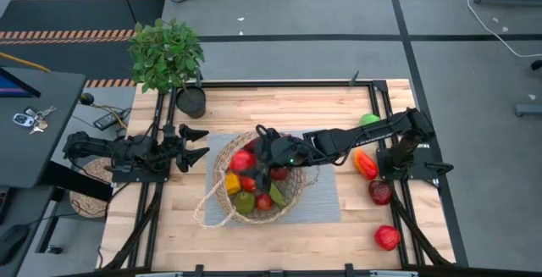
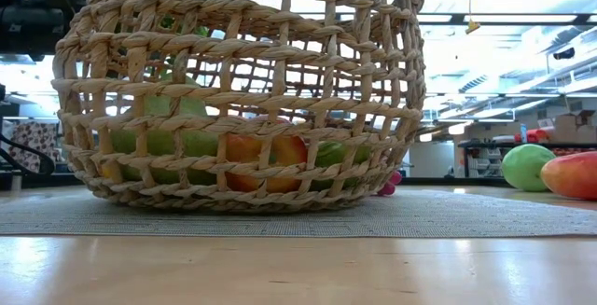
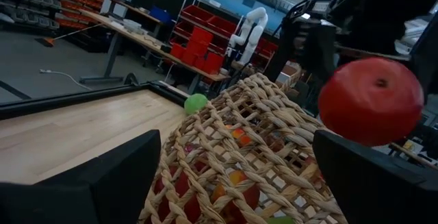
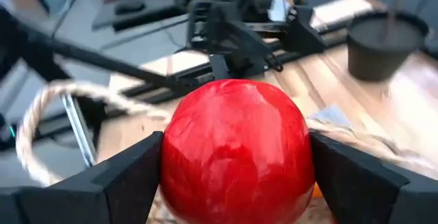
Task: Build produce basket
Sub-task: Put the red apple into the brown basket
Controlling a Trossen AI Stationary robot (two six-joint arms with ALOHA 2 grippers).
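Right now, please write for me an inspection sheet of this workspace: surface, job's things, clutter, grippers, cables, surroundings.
Surface: wooden table with a grey mat under the basket.
Job's things: wicker basket on the mat, several fruits inside; a red apple held above it; a green fruit, a red-yellow mango and two red fruits lie on the table's right side.
Clutter: potted plant at the back left.
Grippers: right gripper over the basket, fingers closed on the red apple; left gripper open, beside the basket's left.
Cables: a white cable on the floor.
Surroundings: keys on a side desk; red bins behind.
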